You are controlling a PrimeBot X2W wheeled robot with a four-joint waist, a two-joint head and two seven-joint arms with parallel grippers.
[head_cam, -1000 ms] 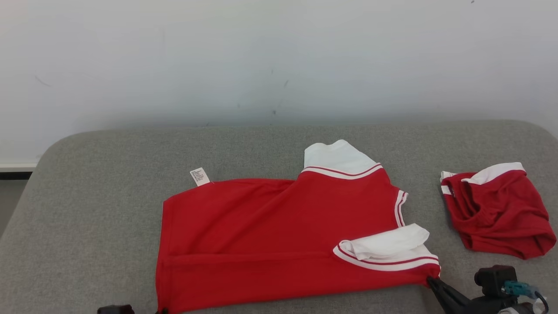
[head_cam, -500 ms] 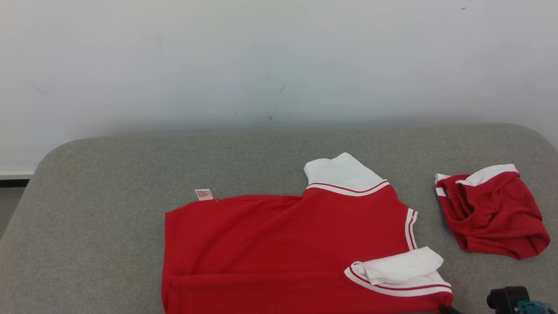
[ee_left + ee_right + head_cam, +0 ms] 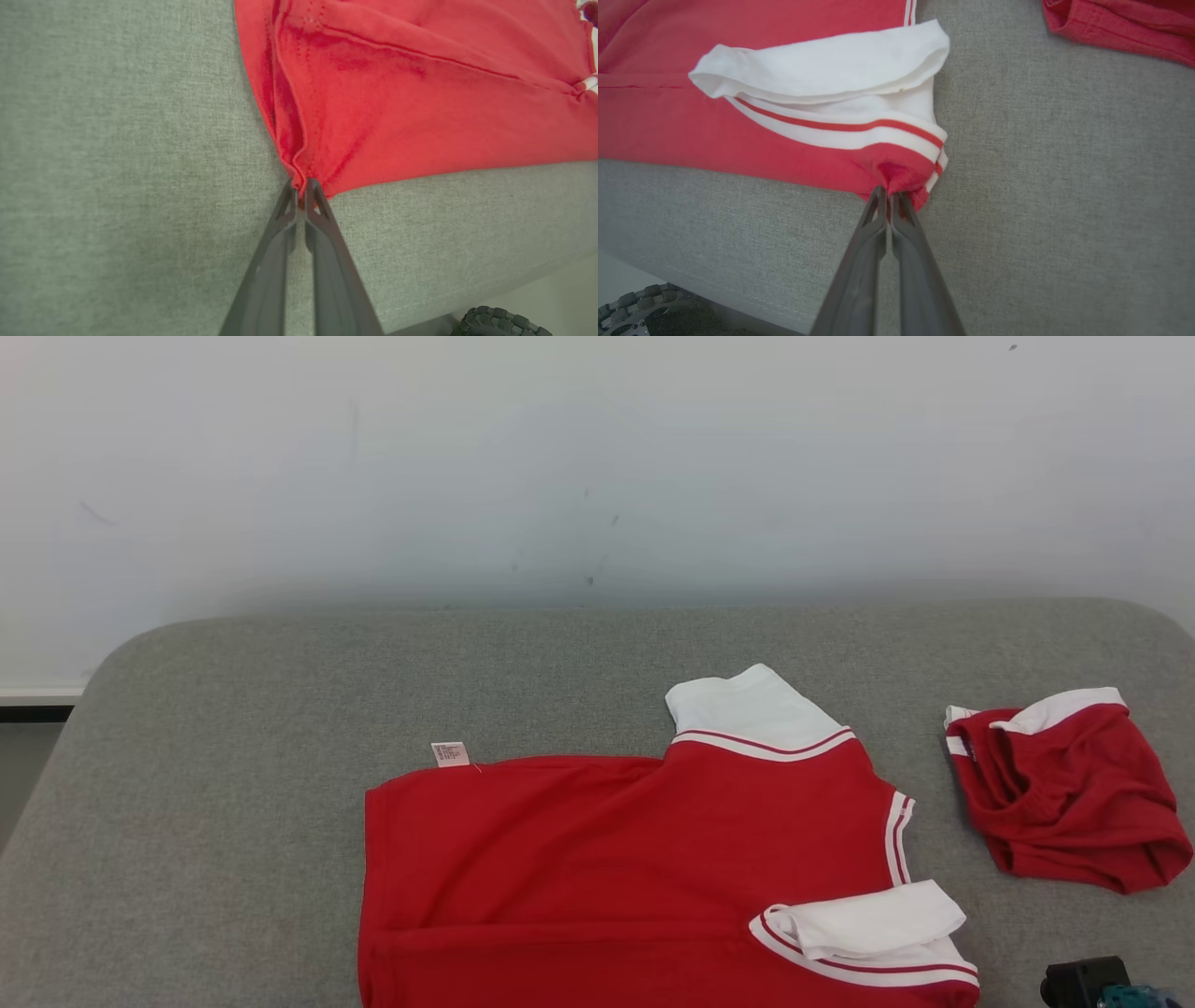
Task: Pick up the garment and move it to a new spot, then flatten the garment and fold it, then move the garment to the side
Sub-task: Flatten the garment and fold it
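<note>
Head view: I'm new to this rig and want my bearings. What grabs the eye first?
A bright red shirt with white sleeves lies spread on the grey cushion. The left gripper pinches its hem corner, the right gripper the corner below a sleeve. A crumpled red garment sits apart at the right.

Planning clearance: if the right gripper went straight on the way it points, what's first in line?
The red shirt itself: the right gripper is shut on its corner. Just past that lies the white sleeve, though depth is unclear.
</note>
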